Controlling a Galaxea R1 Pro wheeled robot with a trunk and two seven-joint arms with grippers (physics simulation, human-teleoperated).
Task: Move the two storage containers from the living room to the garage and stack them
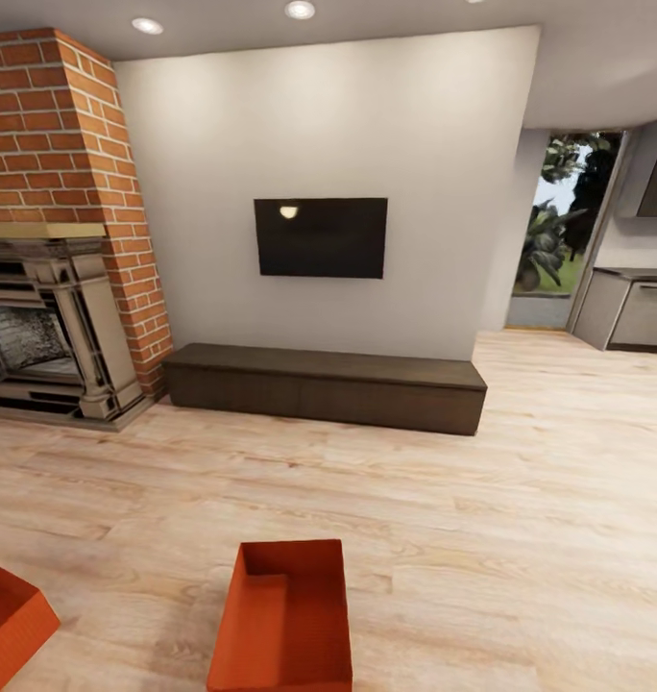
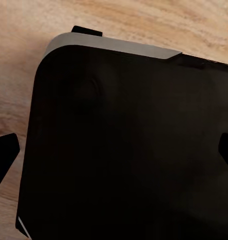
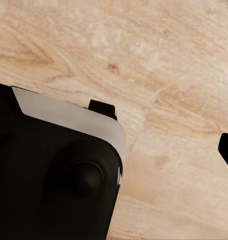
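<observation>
I am in the living room, on its light wood-plank floor. One orange-red storage container stands open-topped on the planks just ahead of me, near the head view's lower edge. The second container sits at the lower left, cut off by the frame. My left gripper hangs open over my own dark base, one fingertip at each side of its wrist view. My right gripper is also spread open with nothing in it; one fingertip shows over the planks.
A long dark low cabinet runs along the white wall under the TV. The red brick fireplace stands at the left. Glass doors and grey kitchen units are at the far right. My black base is below both wrists.
</observation>
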